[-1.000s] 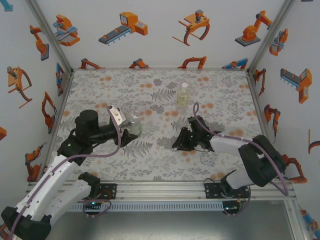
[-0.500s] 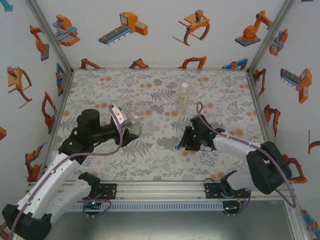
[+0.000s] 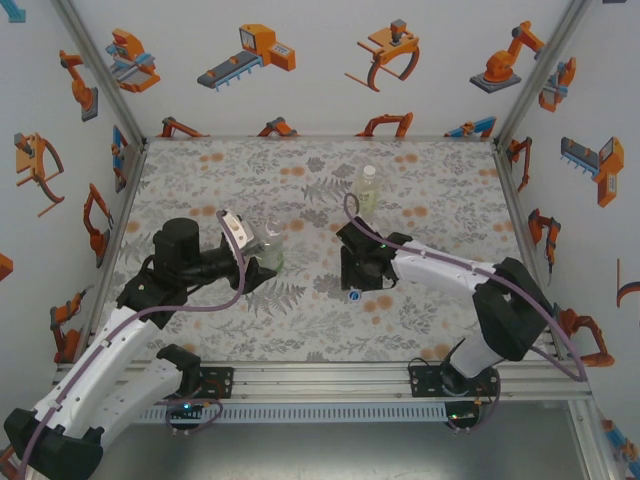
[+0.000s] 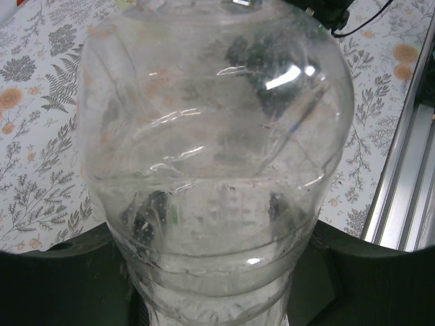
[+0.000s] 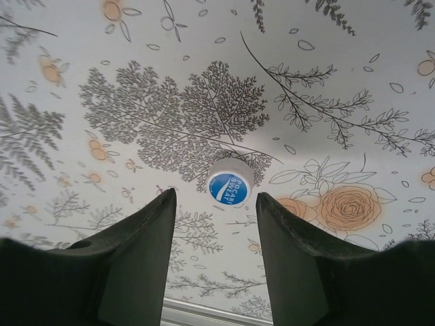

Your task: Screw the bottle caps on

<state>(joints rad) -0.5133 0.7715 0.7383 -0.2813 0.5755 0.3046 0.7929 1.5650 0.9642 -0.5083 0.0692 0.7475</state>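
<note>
The left tool (image 3: pixel 262 258) is shut tight on the clear bottle (image 4: pixel 217 149); the bottle's top is cut off and the bottle hides most of the tool. The right tool (image 5: pixel 215 198) is open and holds nothing. A white cap (image 5: pixel 230 182) with a blue top lies on the counter (image 5: pixel 204 54) by its tips

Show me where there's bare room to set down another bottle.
Bare: the back corner left of the clear bottle, the side right of the yellow bottle, the near strip before the cap. Crowded: around the right gripper.
</note>
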